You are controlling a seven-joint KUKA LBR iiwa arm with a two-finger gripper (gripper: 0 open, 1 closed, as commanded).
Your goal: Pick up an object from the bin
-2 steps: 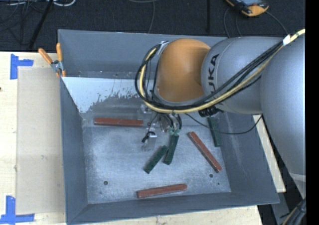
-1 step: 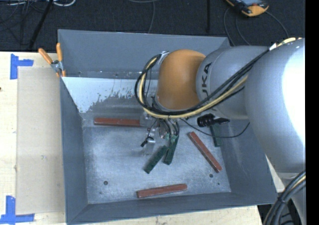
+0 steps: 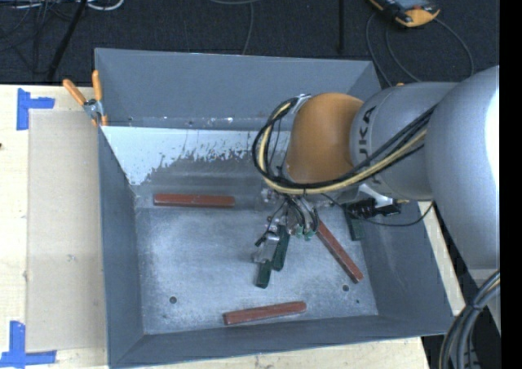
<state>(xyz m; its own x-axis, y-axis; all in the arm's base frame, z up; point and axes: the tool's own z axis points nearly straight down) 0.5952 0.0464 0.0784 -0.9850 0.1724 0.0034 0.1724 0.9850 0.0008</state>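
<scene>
My gripper (image 3: 267, 265) hangs low over the bin's floor, a little right of the middle, tilted down and to the left. Nothing shows in it. Nearest to it is a flat red-brown bar (image 3: 338, 251), lying slantwise just to its right, with its upper end under the wrist. A second red-brown bar (image 3: 265, 313) lies flat near the front wall, just below the gripper. A third bar of the same kind (image 3: 194, 201) rests along the foot of the back wall at the left.
The arm with its orange cover and cables reaches in from the right and hides the bin's back right part. Bare grey floor lies to the gripper's left.
</scene>
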